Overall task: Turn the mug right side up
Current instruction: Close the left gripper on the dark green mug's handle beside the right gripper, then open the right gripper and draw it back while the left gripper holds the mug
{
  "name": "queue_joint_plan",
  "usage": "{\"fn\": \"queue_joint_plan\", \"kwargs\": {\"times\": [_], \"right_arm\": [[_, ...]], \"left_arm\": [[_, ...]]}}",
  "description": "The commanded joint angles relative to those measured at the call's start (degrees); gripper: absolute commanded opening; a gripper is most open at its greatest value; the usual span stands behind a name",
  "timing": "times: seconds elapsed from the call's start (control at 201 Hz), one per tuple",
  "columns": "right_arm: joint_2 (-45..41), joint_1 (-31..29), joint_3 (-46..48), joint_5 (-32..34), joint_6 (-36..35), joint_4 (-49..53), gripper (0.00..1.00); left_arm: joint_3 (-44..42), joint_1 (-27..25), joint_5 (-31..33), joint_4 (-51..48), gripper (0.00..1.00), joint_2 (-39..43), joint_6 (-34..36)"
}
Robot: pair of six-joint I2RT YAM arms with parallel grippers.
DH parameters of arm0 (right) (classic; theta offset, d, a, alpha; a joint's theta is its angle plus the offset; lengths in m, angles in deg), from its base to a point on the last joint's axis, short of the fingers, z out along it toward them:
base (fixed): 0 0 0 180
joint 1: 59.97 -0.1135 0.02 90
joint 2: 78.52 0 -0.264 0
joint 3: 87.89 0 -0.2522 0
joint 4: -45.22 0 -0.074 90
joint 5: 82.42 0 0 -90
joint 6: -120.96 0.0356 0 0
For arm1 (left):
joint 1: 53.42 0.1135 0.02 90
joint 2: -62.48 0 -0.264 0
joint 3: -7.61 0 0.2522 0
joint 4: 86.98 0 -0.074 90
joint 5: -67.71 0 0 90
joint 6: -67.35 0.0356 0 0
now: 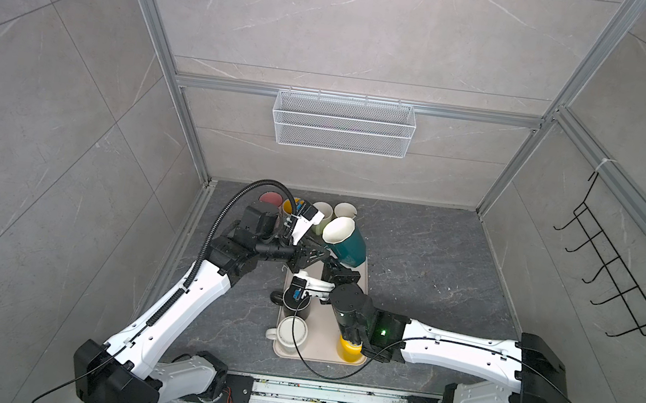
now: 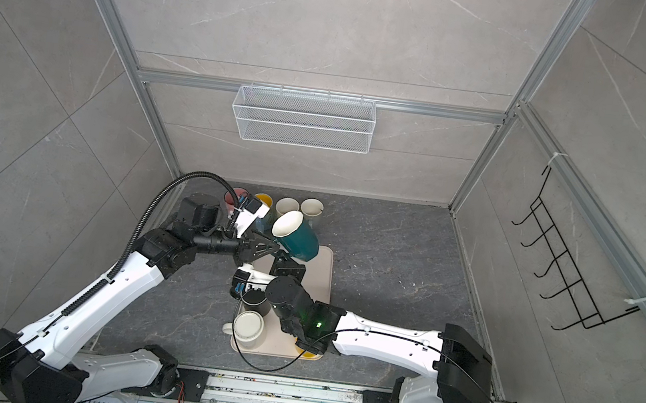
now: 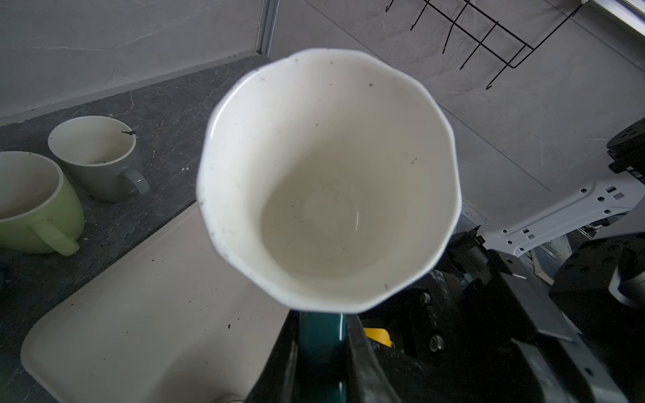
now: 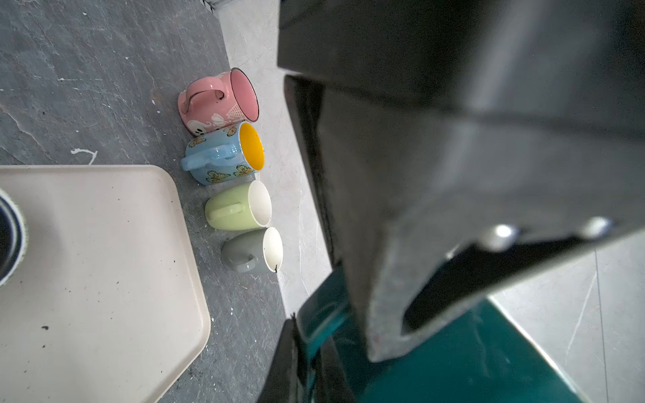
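And there was the teal mug [image 1: 350,241], up off the tray [image 1: 324,332] and hanging over its far end, right in the middle of both top views [image 2: 300,239]. It was tipped over. Its white mouth faced the upper left of the frame and its base pointed lower right.

The left gripper [image 1: 321,250] reached in from the left. In the left wrist view its fingers [image 3: 359,349] sat on either side of the teal handle, clenched against it, with the pale inside of the mug [image 3: 328,174] filling the centre of the frame.

The right gripper [image 1: 340,269] was tucked just below the mug in the top views. In the right wrist view it was clamped too [image 4: 307,370], with the teal handle pinched between its dark fingers (two grips on one mug, then).

Lower on the tray a white mug [image 1: 290,332] appeared to stand base up. A yellow mug [image 1: 347,348] peeked from under the right arm.

Beyond the tray four mugs stood upright in a row: pink [image 4: 216,101], blue with butterflies [image 4: 220,157], pale green [image 4: 237,207] and grey [image 4: 251,249].
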Motion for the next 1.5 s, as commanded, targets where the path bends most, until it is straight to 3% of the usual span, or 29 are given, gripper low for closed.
{"fn": "queue_joint_plan", "kwargs": {"times": [0.0, 0.11, 0.438, 0.613, 0.772, 0.991, 1.225, 1.374, 1.499], "right_arm": [[-0.1, 0.1, -2.1, 1.7, 3.2, -10.0, 0.00], [-0.2, 0.1, -2.3, 2.3, 5.9, -8.5, 0.00], [-2.8, 0.1, -2.2, 2.0, 18.1, -0.7, 0.44], [-3.4, 0.2, -2.7, 1.8, 25.2, 3.7, 0.57], [-6.0, 1.6, -3.0, -1.0, 36.7, 10.6, 0.65], [-13.1, 13.5, -2.7, -17.1, 61.3, 25.6, 0.71], [-15.3, 23.4, -0.1, -33.0, 75.5, 32.3, 0.77], [-14.6, 30.0, 3.9, -48.0, 83.5, 29.9, 0.78], [-12.9, 34.6, 6.3, -56.0, 88.2, 27.8, 0.79]], "left_arm": [[-1.3, -1.0, -0.9, -0.1, 0.00, 0.3, -1.1], [-2.7, -1.0, 3.0, 2.9, 0.00, 1.6, -3.1], [-5.2, -0.9, 9.2, 7.9, 0.00, 5.4, -6.7], [-6.5, -0.9, 12.8, 9.6, 0.00, 7.5, -7.9], [-7.0, -0.9, 18.0, 9.8, 0.00, 9.1, -8.3], [-7.2, -0.9, 20.4, 10.8, 0.00, 9.8, -8.6], [-7.2, -1.0, 21.3, 13.0, 0.00, 8.4, -9.6], [-6.1, -0.9, 22.0, 13.0, 0.00, 7.0, -9.7], [-5.7, -1.0, 22.0, 13.2, 0.00, 6.7, -9.7]]}}
